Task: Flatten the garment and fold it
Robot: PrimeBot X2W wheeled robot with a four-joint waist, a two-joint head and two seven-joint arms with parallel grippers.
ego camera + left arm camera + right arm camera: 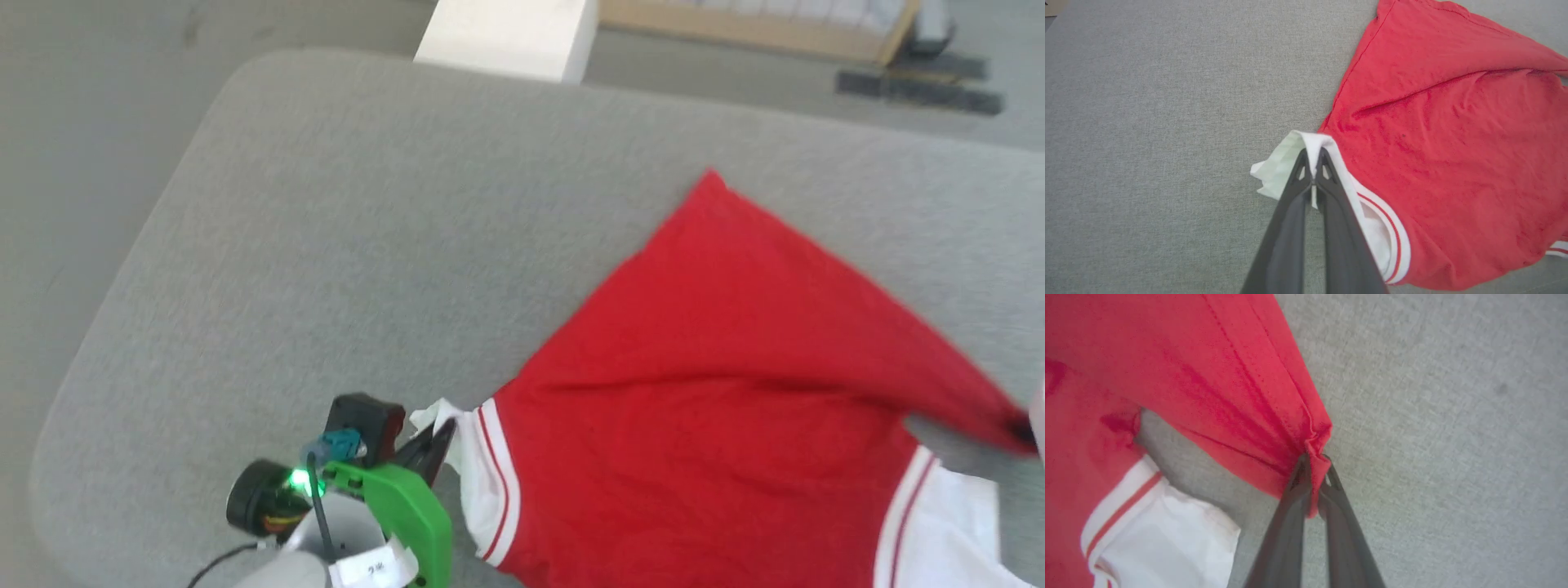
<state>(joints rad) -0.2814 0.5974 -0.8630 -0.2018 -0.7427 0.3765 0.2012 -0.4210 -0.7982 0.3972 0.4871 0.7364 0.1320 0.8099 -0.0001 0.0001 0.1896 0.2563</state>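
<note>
Grey counter [367, 204] bears the garment [718, 392] toward its right side. Left gripper [1312, 157] jaws pinch a white sleeve [1372, 220], right gripper [1312, 465] jaws a red corner [1316, 437], presumably to pull it flat.

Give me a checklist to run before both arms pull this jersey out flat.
1. Grip of left gripper on the white sleeve: ok, shut on its edge.
2. Grip of right gripper on the red hemmed corner: ok, shut on it.
3. The jersey flat: not ok, a red flap lies folded across the body.
4. Jersey wholly on the grey table: cannot tell, its near edge runs out of the head view.
5. Which face is up: cannot tell.
</note>
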